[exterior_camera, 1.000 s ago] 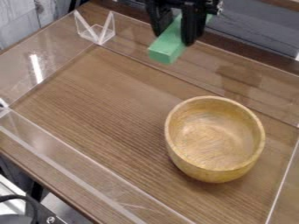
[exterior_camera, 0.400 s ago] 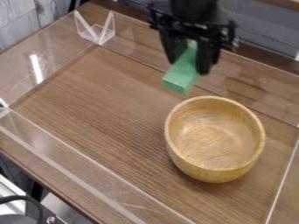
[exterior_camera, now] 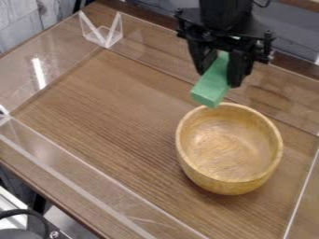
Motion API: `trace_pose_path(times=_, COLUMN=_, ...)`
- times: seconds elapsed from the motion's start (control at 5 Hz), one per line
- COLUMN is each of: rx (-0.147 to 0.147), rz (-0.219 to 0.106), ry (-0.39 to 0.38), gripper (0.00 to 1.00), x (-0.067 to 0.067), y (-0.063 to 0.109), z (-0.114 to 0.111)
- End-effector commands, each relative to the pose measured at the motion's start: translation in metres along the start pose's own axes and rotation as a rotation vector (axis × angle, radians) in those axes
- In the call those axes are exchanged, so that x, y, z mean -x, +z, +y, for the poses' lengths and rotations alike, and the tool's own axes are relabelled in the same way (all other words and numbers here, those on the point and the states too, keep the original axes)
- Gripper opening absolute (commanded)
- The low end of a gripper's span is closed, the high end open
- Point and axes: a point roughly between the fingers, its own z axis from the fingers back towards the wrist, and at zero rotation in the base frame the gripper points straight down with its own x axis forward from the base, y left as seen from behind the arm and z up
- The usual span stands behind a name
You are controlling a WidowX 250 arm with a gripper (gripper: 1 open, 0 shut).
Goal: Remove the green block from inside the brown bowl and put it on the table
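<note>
Green block (exterior_camera: 211,87) hangs clamped in the jaws, long axis steeply tilted. Brown bowl (exterior_camera: 230,147) lies at five o'clock; bare tabletop (exterior_camera: 100,103) at nine.

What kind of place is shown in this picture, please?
Probably a robot test bench or lab. A brown wood-grain tabletop is fenced by low clear acrylic walls. A black robot tool holds a flat green block above the far rim of a round tan wooden bowl, the only loose prop.

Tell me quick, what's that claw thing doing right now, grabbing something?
Gripper: closed, its fingers clamped on the green block, held in the air just above the brown bowl's far rim.
</note>
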Motion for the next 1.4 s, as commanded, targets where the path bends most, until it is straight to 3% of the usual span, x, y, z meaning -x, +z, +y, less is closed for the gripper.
trace_pose_path(times=0.0, rx=-0.007, rz=-0.056, ry=0.001, gripper=0.0, x=-0.009, y=0.009, z=0.003)
trace_pose_path(times=0.2, rx=-0.017, rz=-0.055, ry=0.01, gripper=0.0, x=0.008, y=0.014, z=0.027)
trace_pose_path(times=0.4, rx=-0.029, rz=-0.055, ry=0.026, gripper=0.0, x=0.035, y=0.019, z=0.065)
trace_pose_path(times=0.6, rx=-0.036, rz=-0.077, ry=0.02, gripper=0.0, x=0.057, y=0.018, z=0.099)
trace_pose_path(times=0.8, rx=-0.043, rz=-0.092, ry=0.005, gripper=0.0, x=0.072, y=0.005, z=0.122)
trace_pose_path(times=1.2, rx=-0.07, rz=-0.072, ry=0.014, gripper=0.0, x=0.08, y=-0.03, z=0.134)
